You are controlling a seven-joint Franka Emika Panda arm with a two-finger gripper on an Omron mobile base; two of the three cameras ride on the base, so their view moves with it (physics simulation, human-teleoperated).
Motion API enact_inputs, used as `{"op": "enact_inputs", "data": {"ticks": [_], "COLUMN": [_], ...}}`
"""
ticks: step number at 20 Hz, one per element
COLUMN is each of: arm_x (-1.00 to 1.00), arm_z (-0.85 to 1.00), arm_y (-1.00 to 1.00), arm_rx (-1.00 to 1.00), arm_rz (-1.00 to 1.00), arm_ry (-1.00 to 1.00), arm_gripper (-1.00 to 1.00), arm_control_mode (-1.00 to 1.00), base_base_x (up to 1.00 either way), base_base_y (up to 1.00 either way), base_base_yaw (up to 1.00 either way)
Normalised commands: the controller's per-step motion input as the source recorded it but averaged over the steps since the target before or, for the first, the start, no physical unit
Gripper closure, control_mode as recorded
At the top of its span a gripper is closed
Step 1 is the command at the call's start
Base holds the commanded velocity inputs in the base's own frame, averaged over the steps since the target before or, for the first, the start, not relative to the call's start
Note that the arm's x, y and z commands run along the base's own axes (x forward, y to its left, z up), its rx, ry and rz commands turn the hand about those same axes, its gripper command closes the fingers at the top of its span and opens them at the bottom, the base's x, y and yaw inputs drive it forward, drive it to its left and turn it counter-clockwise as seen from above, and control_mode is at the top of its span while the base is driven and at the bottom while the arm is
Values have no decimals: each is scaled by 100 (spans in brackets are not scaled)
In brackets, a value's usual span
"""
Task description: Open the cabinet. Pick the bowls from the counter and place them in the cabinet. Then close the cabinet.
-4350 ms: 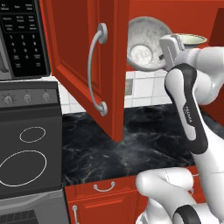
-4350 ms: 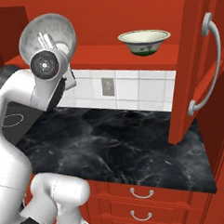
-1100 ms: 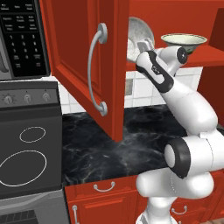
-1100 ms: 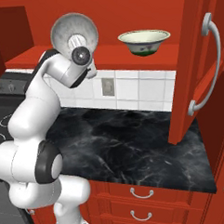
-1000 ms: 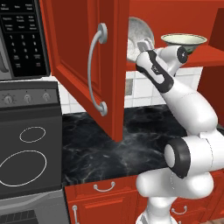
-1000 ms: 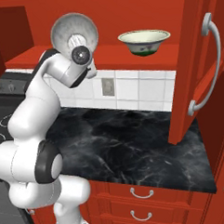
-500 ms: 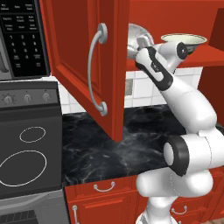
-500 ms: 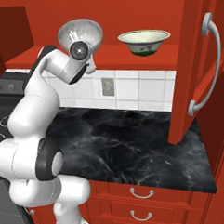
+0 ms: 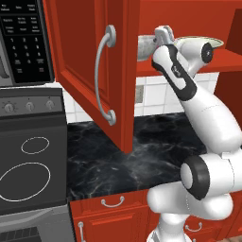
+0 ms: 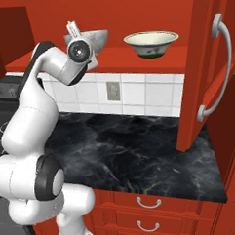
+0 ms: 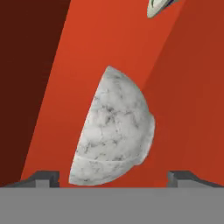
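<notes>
Stone-look bowl (image 10: 93, 40) upright on cabinet shelf (image 10: 136, 60), toward its left end; cream bowl (image 10: 151, 43) well apart to right. Claw (image 11: 113, 177) spread, tips flanking stone-look bowl, no contact visible. Both cabinet doors (image 9: 94, 71) open.

The cabinet (image 10: 136, 60) looks like red-painted wood with a smooth satin finish; its raised-panel door (image 9: 90, 71) carries a curved bar handle (image 9: 101, 80) of brushed silver metal. The grey-white bowl (image 11: 113, 131) at the centre of the hand view has a mottled, matt, stone-like surface with fine dark veining. The cream bowl (image 10: 151, 43) looks glazed and smooth, with a dark green foot. The counter (image 10: 136, 152) is glossy black marble with thin white veins. Behind it, at 12 o'clock, the wall tiles (image 10: 138, 99) are white and shiny. The stovetop (image 9: 28, 165) is matt dark grey.
</notes>
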Motion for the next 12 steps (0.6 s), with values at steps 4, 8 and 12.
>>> {"op": "enact_inputs", "data": {"ticks": [4,8,12], "arm_x": [-85,-98,-84], "arm_z": [43,29,41], "arm_y": [-13,-22,-3], "arm_rx": [1,0,0], "arm_rz": [0,0,-4], "arm_ry": [-4,0,14], "arm_gripper": [-100,-100,-100], "arm_control_mode": [-100,-100,-100], "base_base_x": [0,0,0], "base_base_y": [0,0,0], "base_base_yaw": [0,0,0]}}
